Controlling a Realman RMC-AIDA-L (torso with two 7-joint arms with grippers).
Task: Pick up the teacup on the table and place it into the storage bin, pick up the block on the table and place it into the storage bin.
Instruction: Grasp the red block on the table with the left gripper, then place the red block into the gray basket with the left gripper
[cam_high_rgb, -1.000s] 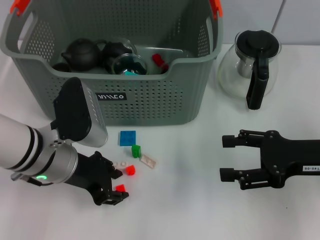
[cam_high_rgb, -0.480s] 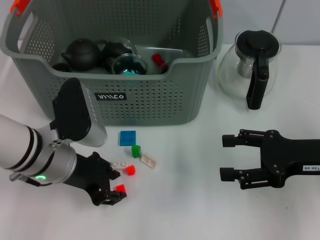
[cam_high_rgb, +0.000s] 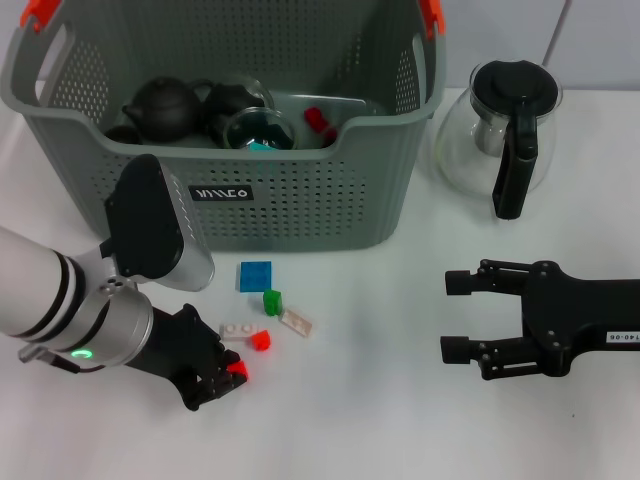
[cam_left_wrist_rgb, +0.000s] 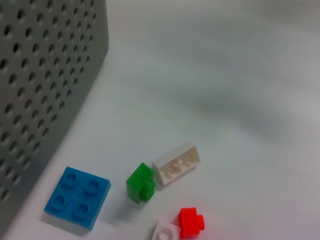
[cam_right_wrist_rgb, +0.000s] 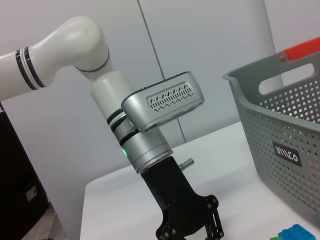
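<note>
The grey perforated storage bin (cam_high_rgb: 300, 200) stands at the back left, and its wall (cam_left_wrist_rgb: 45, 75) fills one side of the left wrist view. No teacup shows on the table. Dark teapots (cam_high_rgb: 165, 105) and a glass vessel (cam_high_rgb: 258, 130) lie inside the bin. My left gripper (cam_high_rgb: 225, 375) is low on the table in front of the bin, shut on a small red block (cam_high_rgb: 238, 370). More blocks lie beside it: blue (cam_high_rgb: 254, 275) (cam_left_wrist_rgb: 77, 197), green (cam_high_rgb: 272, 300) (cam_left_wrist_rgb: 140, 183), white (cam_high_rgb: 296, 321) (cam_left_wrist_rgb: 176, 163) and red (cam_high_rgb: 261, 340) (cam_left_wrist_rgb: 191, 222). My right gripper (cam_high_rgb: 455, 315) rests open at the right.
A glass coffee pot (cam_high_rgb: 500, 125) with a black handle stands right of the bin. A small white block (cam_high_rgb: 236, 330) lies by the red one. The right wrist view shows the left arm (cam_right_wrist_rgb: 150, 145) and the bin (cam_right_wrist_rgb: 285, 130) across the white table.
The left gripper's fingers have closed in on the small red block, which shifted slightly toward the other blocks. The right arm has not moved.
</note>
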